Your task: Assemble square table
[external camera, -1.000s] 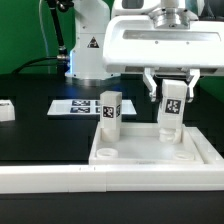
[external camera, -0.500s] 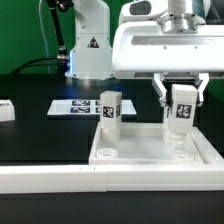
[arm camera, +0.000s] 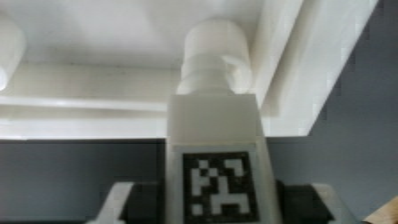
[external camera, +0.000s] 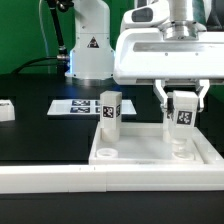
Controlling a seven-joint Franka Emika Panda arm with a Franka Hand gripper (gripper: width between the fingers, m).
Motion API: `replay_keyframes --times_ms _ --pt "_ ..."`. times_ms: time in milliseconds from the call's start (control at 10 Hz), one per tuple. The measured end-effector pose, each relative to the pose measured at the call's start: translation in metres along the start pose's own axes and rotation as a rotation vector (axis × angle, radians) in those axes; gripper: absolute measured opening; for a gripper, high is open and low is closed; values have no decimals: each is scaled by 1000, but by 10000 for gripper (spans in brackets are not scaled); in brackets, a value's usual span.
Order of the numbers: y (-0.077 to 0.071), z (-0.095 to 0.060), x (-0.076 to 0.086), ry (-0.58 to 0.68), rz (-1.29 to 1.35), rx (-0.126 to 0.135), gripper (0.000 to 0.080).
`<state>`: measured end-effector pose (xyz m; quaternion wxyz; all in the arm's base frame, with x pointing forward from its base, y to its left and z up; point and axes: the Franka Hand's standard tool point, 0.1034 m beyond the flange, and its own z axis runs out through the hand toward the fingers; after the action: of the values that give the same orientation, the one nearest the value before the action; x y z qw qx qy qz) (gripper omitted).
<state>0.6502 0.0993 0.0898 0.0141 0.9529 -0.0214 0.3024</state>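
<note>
On the exterior view's left, a small white plastic piece (external camera: 5,110) lies on the black table (external camera: 40,140), cut off by the frame's edge. Next comes the marker board (external camera: 78,106), flat on the table. To its right, the white plastic square tabletop (external camera: 140,151), tray-like with a raised rim, sits just behind the long white wall (external camera: 50,178) along the front. One short white tagged leg (external camera: 109,112) stands upright at the tabletop's far corner on the exterior view's left. Further right, my arm's two-finger gripper (external camera: 181,106) is clamped on a second white tagged leg (external camera: 182,120), holding it upright over the tabletop's near corner on the exterior view's right. The wrist view shows me that second leg (arm camera: 217,140) pinched between the grey fingers (arm camera: 125,205). Its narrowed tip is aimed into the tabletop's (arm camera: 89,100) corner beside the rim. I cannot tell whether the tip touches.
</note>
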Motion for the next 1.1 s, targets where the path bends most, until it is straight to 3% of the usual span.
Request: replay_keyframes --times_ms 300,800,900,1000,1100 --pt "-2 5 4 7 -2 0 290" --pt "0 17 -5 -7 -11 -9 290" --pt "0 17 -5 -7 -11 -9 389" --pt "0 17 -5 -7 -11 -9 565" --pt "0 17 -5 -7 -11 -9 565"
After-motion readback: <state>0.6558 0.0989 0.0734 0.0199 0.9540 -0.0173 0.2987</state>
